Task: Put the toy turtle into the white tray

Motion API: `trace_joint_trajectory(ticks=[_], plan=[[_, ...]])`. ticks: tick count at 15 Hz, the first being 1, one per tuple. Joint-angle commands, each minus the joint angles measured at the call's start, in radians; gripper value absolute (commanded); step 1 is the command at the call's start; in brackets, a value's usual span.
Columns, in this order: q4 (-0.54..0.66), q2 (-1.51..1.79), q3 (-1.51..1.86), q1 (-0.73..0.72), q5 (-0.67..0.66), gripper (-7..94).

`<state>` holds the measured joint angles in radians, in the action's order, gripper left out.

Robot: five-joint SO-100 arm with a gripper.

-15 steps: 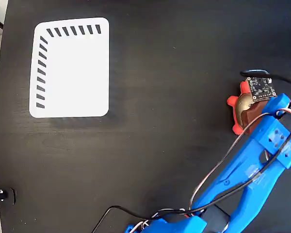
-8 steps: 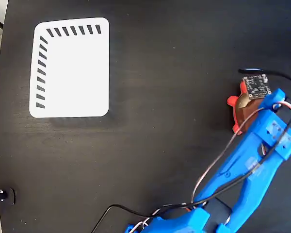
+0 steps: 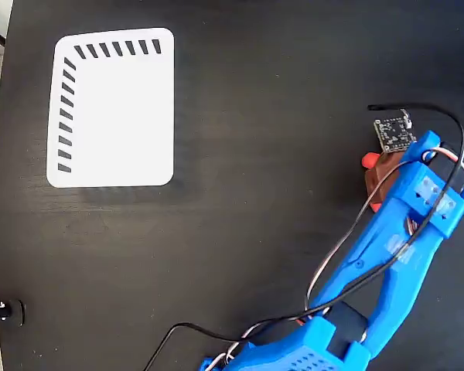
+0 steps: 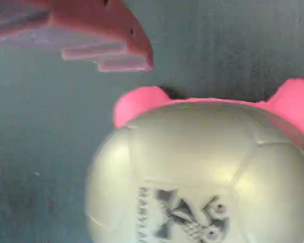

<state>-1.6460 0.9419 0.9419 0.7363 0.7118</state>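
In the fixed view the toy turtle (image 3: 371, 164) lies at the right of the black table. Only a red-orange foot and a sliver of its body show beside the blue arm's wrist. My gripper (image 3: 387, 168) hangs right over it, a brown-red finger showing beside the wrist. The wrist view is filled by the turtle's grey-beige shell (image 4: 202, 172) with its printed mark and pink-red feet. One red finger (image 4: 106, 35) stands at the upper left, apart from the shell, with nothing against it. The other finger is out of frame. The white tray (image 3: 112, 108) lies far off at the upper left.
A small circuit board (image 3: 393, 133) with a black cable rides on the wrist just above the turtle. The blue arm (image 3: 387, 255) and its wires run from the bottom edge up to the right. A dark clamp (image 3: 0, 311) sits at the table's left edge.
The wrist has moved up and a little left over the turtle, covering more of its shell. The turtle and tray have stayed in place.
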Motion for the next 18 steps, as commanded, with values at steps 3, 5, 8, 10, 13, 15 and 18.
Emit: trace_joint_trajectory(ticks=[3, 5, 8, 10, 13, 15, 18], plan=[[0.038, -0.012, -0.025, 0.003, 0.015, 67], [0.063, -0.037, -0.02, 0.003, 0.014, 67], [0.092, -0.072, -0.02, -0.002, 0.0, 67], [0.098, -0.091, -0.029, 0.0, 0.0, 67], [0.112, -0.114, -0.044, 0.002, -0.003, 64], [0.129, -0.121, -0.046, 0.003, -0.005, 50], [0.135, -0.129, -0.048, 0.005, -0.005, 22]])
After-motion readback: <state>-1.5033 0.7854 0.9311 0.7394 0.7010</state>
